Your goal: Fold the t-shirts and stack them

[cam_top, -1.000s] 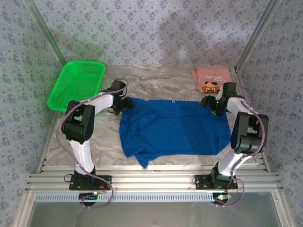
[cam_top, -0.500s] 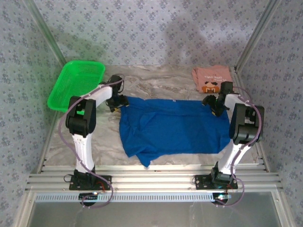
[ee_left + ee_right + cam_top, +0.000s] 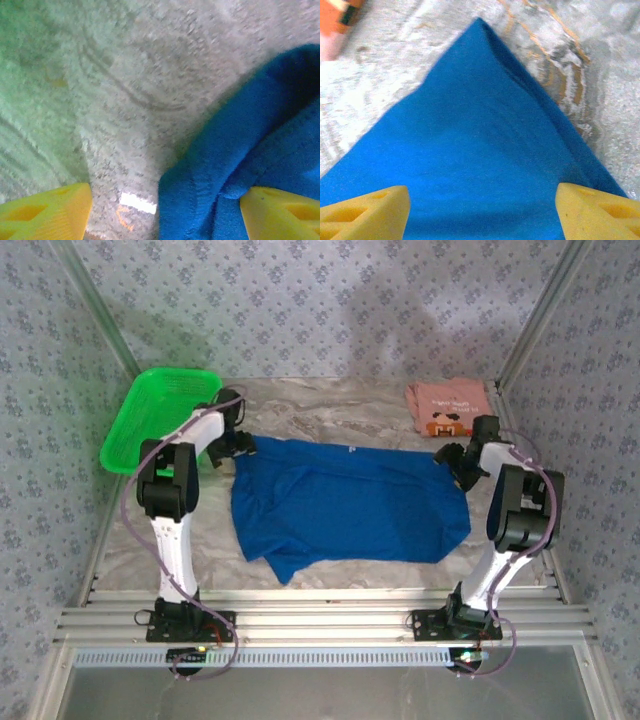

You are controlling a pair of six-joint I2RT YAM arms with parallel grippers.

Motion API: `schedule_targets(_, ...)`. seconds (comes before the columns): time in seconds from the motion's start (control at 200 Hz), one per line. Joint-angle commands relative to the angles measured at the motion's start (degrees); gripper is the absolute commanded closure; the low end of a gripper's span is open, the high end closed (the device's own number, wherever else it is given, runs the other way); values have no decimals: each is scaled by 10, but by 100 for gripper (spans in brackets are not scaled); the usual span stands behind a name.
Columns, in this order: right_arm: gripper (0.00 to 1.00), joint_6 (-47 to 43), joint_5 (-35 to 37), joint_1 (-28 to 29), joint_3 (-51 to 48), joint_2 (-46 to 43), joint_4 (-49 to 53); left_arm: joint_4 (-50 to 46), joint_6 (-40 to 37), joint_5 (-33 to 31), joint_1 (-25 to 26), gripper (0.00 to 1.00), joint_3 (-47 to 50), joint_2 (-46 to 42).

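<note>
**Blue shirt spread on the table, both sets of fingers apart at its far corners**

The table (image 3: 330,412) has a pale, marbled top. The blue shirt (image 3: 350,510) takes up most of its middle. It lies spread out and mostly flat, wider than it is deep. Its left part is rumpled, and a flap at the near left points toward the arm bases. A small white mark sits at the middle of its far edge.

The green basket (image 3: 160,418) stands at the far left corner, apart from the shirt. The pink shirt (image 3: 450,406) lies folded at the far right corner with its orange cartoon print up, close to the blue shirt's far right corner but not touching it.

The left arm (image 3: 172,490) reaches out to the blue shirt's far left corner, between basket and cloth. In the left wrist view the left fingers (image 3: 47,212) are yellow and stand wide apart. Bunched blue cloth lies between them and reaches up against the right-hand one, and bare table shows beside the other. They are not pinching the cloth.

The right arm (image 3: 520,505) reaches to the shirt's far right corner, just near of the pink shirt. In the right wrist view the right fingers (image 3: 365,212) are also wide apart. The blue corner lies flat on the table between them, pointing away from the camera. Nothing is clamped.
</note>
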State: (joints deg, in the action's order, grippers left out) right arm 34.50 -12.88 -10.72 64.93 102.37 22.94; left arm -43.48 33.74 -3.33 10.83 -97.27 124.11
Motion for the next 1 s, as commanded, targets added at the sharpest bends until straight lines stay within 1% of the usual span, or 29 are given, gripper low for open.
schedule_targets(0.0,21,-45,-27,6,26,-47,22,-3,-12,28,41,14,-37,-63)
schedule_targets(0.075,21,-73,-44,12,29,-71,44,-32,-15,11,59,12,-34,-95)
schedule_targets(0.21,20,-116,-85,30,29,-136,50,-34,-16,28,90,12,23,-161)
schedule_targets(0.27,17,-123,-112,39,21,-162,44,-14,-14,57,98,12,58,-178)
schedule_targets(0.32,17,-129,-128,52,14,-181,42,10,-7,99,98,16,88,-184)
schedule_targets(0.405,16,-142,-143,73,8,-203,55,39,0,155,98,24,115,-170)
schedule_targets(0.455,16,-145,-154,82,3,-213,58,43,1,170,97,27,123,-156)
schedule_targets(0.595,16,-148,-171,96,-5,-236,62,119,13,213,98,32,149,-130)
schedule_targets(0.794,16,-147,-182,105,-7,-255,66,162,21,222,100,34,180,-111)
schedule_targets(0.999,15,-148,-179,107,-4,-260,70,174,16,235,111,35,191,-97)
